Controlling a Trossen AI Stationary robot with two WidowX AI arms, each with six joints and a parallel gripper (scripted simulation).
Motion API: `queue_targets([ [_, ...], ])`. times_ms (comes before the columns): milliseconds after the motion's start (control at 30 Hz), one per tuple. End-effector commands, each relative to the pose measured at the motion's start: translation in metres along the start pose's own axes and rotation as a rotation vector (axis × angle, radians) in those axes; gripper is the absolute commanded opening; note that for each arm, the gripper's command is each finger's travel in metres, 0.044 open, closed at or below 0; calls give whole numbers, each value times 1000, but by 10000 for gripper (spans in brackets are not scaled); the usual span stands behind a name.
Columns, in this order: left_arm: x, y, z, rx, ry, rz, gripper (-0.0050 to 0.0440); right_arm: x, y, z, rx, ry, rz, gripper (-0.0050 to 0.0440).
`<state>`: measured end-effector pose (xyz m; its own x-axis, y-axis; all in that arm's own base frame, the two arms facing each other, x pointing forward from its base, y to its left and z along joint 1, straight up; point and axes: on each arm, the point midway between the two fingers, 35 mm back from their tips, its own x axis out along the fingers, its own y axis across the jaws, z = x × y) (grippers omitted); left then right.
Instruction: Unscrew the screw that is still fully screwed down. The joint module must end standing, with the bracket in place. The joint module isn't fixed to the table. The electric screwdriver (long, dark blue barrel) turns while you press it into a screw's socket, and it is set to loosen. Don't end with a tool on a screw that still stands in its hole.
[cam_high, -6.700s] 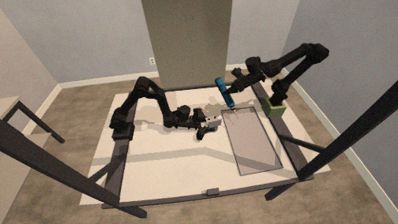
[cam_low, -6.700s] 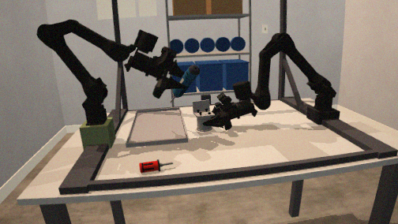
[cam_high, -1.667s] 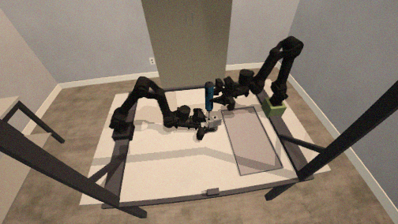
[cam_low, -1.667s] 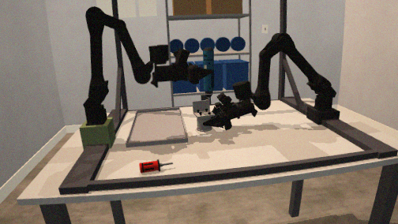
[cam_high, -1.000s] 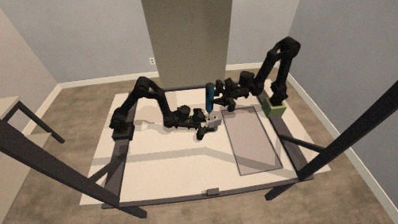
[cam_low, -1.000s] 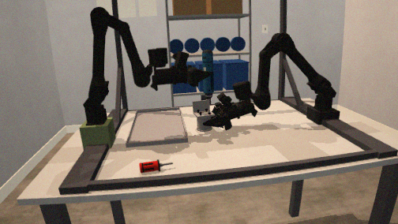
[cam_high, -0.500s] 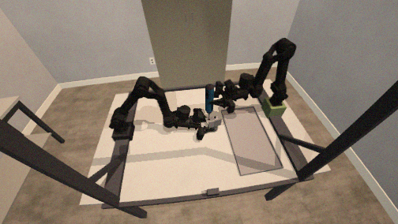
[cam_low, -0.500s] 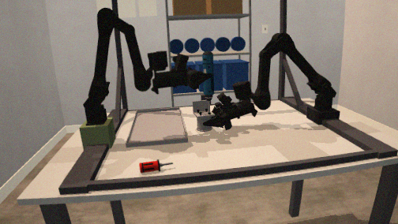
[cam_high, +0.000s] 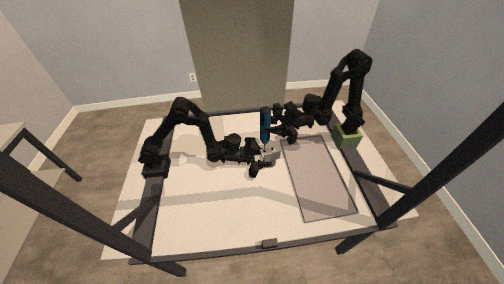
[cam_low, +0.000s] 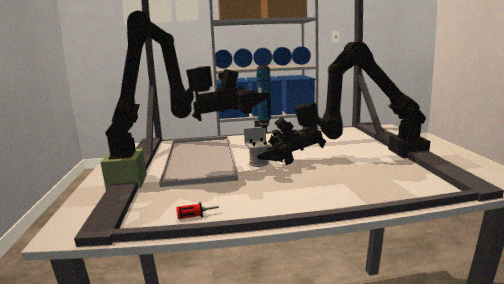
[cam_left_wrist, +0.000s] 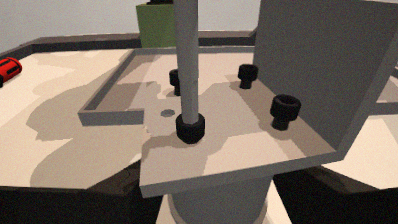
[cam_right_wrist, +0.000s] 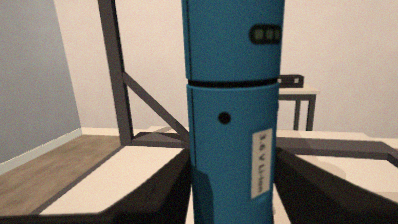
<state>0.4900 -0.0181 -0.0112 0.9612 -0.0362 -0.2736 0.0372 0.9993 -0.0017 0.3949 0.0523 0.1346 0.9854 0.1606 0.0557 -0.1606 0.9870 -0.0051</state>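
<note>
The joint module stands on the table with the grey L-shaped bracket on top; it also shows in the exterior view. My left gripper is shut on the module's round base, with its dark fingers on both sides. My right gripper is shut on the blue electric screwdriver, which it holds upright. The screwdriver's grey shaft comes straight down into the near black screw, which sits low on the bracket plate. Three other black screws stand raised on their shanks.
A red-handled hand screwdriver lies near the table's front edge. A shallow grey tray lies beside the module. A green block sits under the right arm's base. A dark rail frames the table.
</note>
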Motion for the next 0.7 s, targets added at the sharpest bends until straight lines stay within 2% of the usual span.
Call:
queue_targets([
  [0, 0, 0, 10, 2, -22, 1, 245, 0, 0, -2, 4, 7, 1, 163],
  [67, 0, 0, 10, 2, -22, 1, 245, 2, 0, 13, 4, -26, 0, 163],
  [167, 0, 0, 10, 2, -22, 1, 245, 4, 1, 20, 6, -33, 0, 163],
  [500, 0, 0, 10, 2, -22, 1, 245, 4, 1, 19, 6, -31, 0, 163],
  [667, 0, 0, 10, 2, -22, 1, 245, 2, 1, 6, 4, -5, 0, 163],
])
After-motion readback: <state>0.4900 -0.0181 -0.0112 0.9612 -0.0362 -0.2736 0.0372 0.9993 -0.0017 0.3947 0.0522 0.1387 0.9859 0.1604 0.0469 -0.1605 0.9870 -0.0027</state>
